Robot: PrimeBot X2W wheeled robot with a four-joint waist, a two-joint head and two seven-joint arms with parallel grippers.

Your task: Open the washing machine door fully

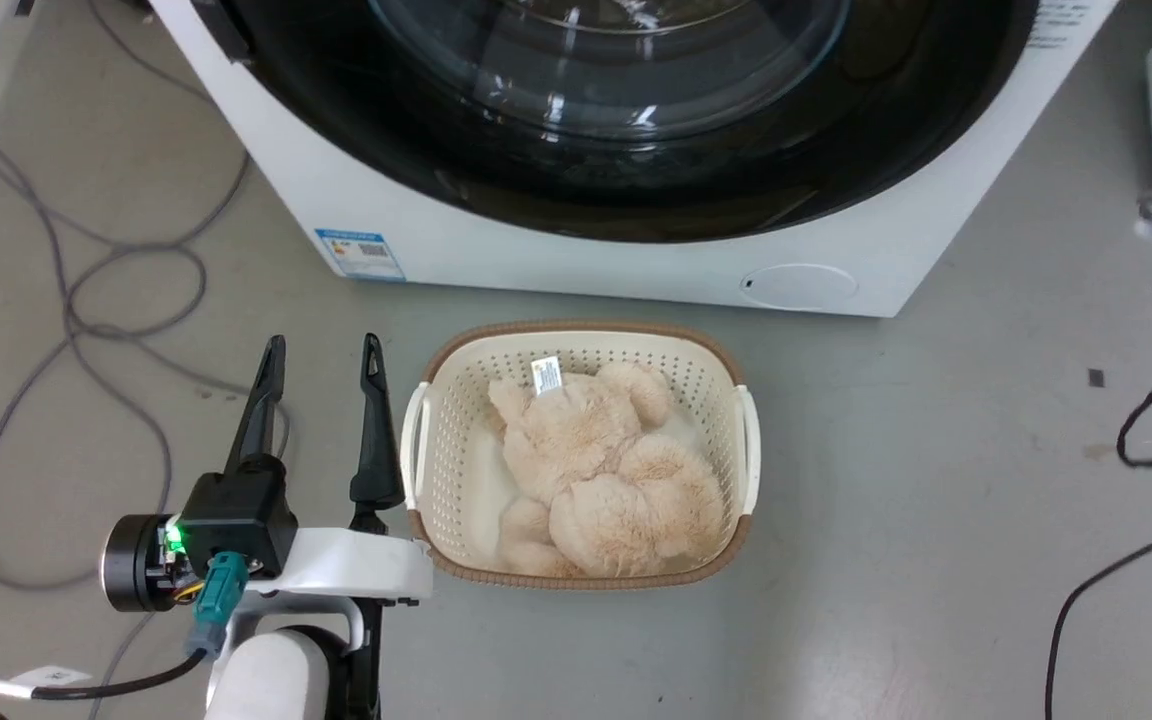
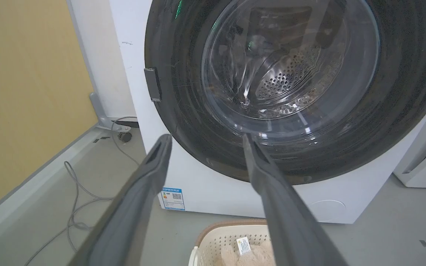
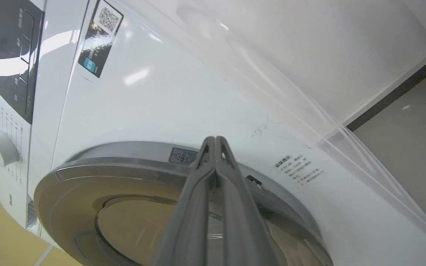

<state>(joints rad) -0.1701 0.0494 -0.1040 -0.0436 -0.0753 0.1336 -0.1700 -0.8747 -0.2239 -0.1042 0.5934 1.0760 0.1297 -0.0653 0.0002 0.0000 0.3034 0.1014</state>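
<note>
washing machine door (image 2: 290,74) looks flush on the washing machine (image 1: 556,260), up ahead of the left gripper (image 2: 205,136), jaws wide, empty; right gripper (image 3: 215,140) pinched closed on nothing, tips right beside the door's rim; it's nearer

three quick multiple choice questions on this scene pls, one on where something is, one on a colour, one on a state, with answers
1. Where is the basket?
A) on the floor before the washing machine
B) on top of it
C) inside it

2. What colour is the soft toy in the basket?
A) blue
B) black
C) beige

3. How is the left gripper?
A) shut on the basket's handle
B) open, holding nothing
C) shut, empty

Answers: 1 A, it stands on the floor by the machine's white front; 2 C, its fur is pale beige; 3 B, its fingers stand apart beside the basket.
</note>
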